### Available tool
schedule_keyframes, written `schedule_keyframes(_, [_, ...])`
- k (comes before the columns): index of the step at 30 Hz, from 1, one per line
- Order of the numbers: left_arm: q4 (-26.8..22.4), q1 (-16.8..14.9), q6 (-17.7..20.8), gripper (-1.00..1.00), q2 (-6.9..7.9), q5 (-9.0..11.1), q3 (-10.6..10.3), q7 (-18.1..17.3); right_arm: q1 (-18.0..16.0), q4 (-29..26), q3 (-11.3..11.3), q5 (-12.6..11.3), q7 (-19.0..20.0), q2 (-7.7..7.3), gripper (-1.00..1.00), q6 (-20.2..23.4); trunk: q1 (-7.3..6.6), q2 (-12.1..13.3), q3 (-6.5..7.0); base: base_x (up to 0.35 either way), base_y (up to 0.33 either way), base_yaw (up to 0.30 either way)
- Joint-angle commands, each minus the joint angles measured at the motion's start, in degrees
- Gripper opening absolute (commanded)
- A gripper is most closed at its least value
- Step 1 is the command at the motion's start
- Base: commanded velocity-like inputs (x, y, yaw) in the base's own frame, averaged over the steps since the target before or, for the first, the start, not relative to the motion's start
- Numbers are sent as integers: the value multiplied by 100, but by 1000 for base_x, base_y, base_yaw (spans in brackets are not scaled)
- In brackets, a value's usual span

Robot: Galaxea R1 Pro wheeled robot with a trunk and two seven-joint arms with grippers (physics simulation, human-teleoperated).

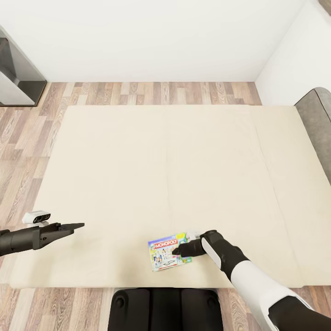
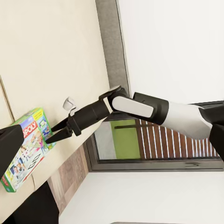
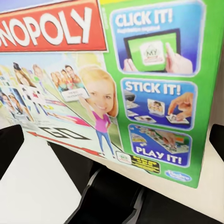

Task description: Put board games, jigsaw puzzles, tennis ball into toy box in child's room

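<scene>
Fetching 1 board game from the bed (image 1: pixel 138 174): right gripper (image 1: pixel 176 251) released, poised over Monopoly box (image 1: pixel 162 255); next, clamp its edge; left gripper (image 1: pixel 78 225) idle, wide open.

A bedroom in a home, rendered in simulation.
A wide cream bed (image 1: pixel 165 184) stands on a wood-plank floor (image 1: pixel 151 93) against plain white walls (image 1: pixel 151 37), and a Monopoly board game (image 1: pixel 166 252) lies near the bed's near edge, suggesting a child's room.
</scene>
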Motion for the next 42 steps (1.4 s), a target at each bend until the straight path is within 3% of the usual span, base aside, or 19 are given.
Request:
schedule_keyframes(1, [-1,-1,61,100,2,1,-2,-20,-1,-4,12,18,20,-1,100,18,3,-9,-6,0,0,0])
schedule_keyframes(7, [-1,-1,61,100,2,1,-2,-20,4,-4,26,18,20,3,100,18,3,-9,-6,0,0,0])
schedule_keyframes(15, [-1,-1,61,100,2,1,-2,-20,6,-10,228,7,21,83,100,-66,3,-9,-6,0,0,0])
schedule_keyframes(27, [-1,-1,61,100,2,1,-2,-20,6,-13,248,-1,363,90,100,-219,3,-9,-6,0,0,0])
schedule_keyframes(42, [-1,-1,61,100,2,1,-2,-20,54,-12,249,-57,451,137,100,-449,3,-9,-6,0,0,0])
